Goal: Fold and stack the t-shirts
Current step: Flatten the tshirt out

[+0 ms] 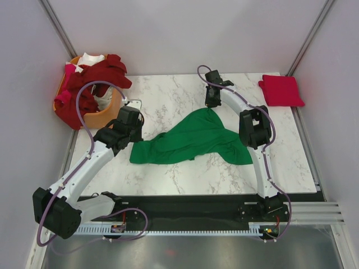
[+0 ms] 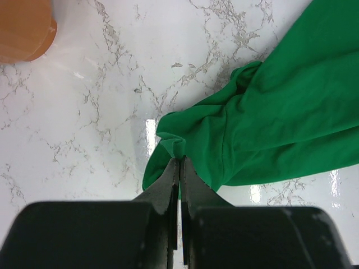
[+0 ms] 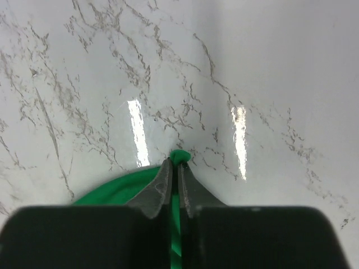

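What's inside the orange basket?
A heap of dark red t-shirts spills over the orange basket, with white cloth and pink cloth peeking out. Anything underneath the pile is hidden.

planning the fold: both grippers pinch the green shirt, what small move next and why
Probably raise both slightly and draw them apart: left gripper and right gripper are each shut on the green t-shirt, which lies bunched, not flat enough to fold.

white marble table (image 1: 168, 95) carries: green t-shirt (image 1: 190, 140) crumpled at centre, folded red t-shirt (image 1: 280, 91) far right corner, orange basket (image 1: 106, 115) far left.
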Robot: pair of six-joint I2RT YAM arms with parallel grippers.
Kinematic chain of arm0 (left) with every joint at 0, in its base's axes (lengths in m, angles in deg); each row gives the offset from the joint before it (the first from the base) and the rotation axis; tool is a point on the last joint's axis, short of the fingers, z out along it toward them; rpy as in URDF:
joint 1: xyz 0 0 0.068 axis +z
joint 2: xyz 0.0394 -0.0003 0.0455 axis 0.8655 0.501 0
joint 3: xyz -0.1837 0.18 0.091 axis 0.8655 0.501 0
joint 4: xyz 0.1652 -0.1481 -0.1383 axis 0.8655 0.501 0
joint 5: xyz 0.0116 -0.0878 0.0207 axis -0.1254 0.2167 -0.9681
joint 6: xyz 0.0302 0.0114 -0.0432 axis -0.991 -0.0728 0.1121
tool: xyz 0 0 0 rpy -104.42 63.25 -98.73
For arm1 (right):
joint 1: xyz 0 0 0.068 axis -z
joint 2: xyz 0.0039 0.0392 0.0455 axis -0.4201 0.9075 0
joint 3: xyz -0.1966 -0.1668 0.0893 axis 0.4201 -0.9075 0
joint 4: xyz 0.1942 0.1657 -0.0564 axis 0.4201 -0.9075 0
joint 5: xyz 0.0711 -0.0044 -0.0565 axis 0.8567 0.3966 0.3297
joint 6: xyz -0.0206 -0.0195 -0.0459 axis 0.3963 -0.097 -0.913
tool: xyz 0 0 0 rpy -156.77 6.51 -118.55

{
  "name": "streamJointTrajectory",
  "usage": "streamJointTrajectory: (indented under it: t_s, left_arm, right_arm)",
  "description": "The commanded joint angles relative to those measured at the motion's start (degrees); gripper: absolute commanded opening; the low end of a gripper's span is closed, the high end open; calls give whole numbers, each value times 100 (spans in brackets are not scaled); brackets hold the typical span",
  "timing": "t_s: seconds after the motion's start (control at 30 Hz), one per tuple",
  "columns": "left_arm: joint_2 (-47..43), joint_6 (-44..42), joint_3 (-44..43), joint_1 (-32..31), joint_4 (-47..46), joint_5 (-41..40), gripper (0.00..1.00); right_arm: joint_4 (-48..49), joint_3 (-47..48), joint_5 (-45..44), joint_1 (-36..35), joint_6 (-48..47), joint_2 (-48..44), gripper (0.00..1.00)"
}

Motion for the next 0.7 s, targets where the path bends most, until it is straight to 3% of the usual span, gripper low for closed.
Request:
streamJointTrajectory:
  t_s: [0.0,0.23,0.33,0.57,0.67]
  left_arm:
    - [-90,-2,-14,49,-201,41,2]
    - [-160,-2,-206,49,-183,-56,2]
    - [-537,15,-619,49,-69,-65,2]
    - [-1679,-336,-1998,32,-8,296,2]
    - [-2074,-888,-2684,32,-60,1216,2]
  right_arm:
    - [42,-66,43,-3,50,1,1]
    - [-116,39,95,-3,-205,-814,0]
    - [-230,-127,43,6,-381,-1824,0]
    - [-204,-1181,-54,6,-522,-5286,0]
    - [-82,-1647,69,6,-548,-6684,0]
